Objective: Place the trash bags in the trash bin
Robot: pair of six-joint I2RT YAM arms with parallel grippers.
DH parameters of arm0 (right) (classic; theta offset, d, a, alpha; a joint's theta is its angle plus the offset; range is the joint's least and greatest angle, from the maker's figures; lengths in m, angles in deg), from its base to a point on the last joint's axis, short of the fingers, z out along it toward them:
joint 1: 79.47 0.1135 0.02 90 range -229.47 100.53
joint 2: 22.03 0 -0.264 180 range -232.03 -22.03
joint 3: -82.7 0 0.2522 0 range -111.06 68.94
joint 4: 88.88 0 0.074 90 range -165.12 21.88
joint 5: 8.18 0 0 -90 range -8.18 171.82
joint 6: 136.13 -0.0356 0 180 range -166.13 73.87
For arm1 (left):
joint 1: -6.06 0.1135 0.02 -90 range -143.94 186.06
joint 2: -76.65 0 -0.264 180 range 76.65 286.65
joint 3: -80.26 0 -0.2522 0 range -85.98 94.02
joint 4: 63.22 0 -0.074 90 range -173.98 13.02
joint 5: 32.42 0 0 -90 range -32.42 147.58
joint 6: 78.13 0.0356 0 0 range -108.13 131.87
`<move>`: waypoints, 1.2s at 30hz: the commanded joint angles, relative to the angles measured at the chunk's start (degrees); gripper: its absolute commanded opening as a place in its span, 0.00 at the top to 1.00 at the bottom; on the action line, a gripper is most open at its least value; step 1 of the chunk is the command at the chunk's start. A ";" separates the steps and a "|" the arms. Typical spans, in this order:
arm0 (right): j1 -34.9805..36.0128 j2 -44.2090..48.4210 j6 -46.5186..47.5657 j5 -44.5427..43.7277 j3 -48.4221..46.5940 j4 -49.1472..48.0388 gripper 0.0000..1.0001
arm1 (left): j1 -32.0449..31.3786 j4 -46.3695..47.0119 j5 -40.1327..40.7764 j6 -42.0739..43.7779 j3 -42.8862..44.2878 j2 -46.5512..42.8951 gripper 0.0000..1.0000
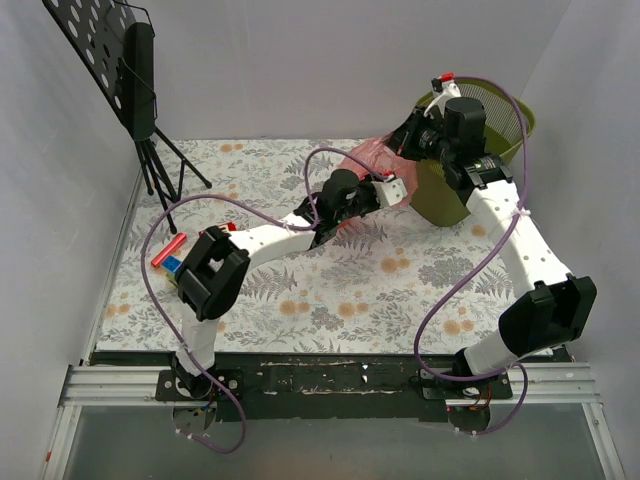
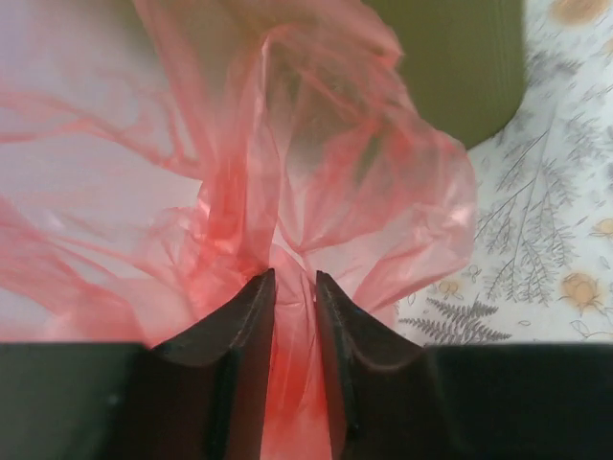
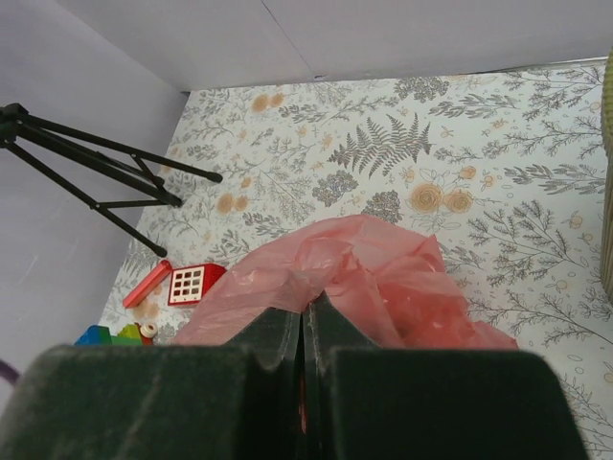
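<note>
right gripper (image 3: pixel 304 311) clamps the crinkly translucent red plastic bag (image 3: pixel 383 273), left gripper (image 2: pixel 295 278) barely parted around it; billowing film may snag the rim of the olive-green bin (image 1: pixel 528 125).

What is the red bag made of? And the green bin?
The red bag looks like very thin plastic film. It is see-through, a bit shiny and full of crinkles, and the dark bin shows through it. The bin seems to be stiff plastic, dull olive green, and it holds its shape. Its wall texture is too small to tell.
</note>
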 commanded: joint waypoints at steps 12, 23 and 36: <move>-5.50 -1.63 0.25 -2.64 -0.81 -5.16 0.99 | 0.14 -11.28 -12.35 -1.41 -18.83 -28.33 1.00; -7.43 -3.22 3.68 -6.95 -1.08 -6.66 0.99 | 0.23 -24.21 -12.36 4.83 -37.47 -50.59 1.00; -7.52 -1.02 6.49 -10.29 1.30 -6.83 0.99 | 0.23 -38.36 -10.33 10.99 -43.81 -65.53 1.00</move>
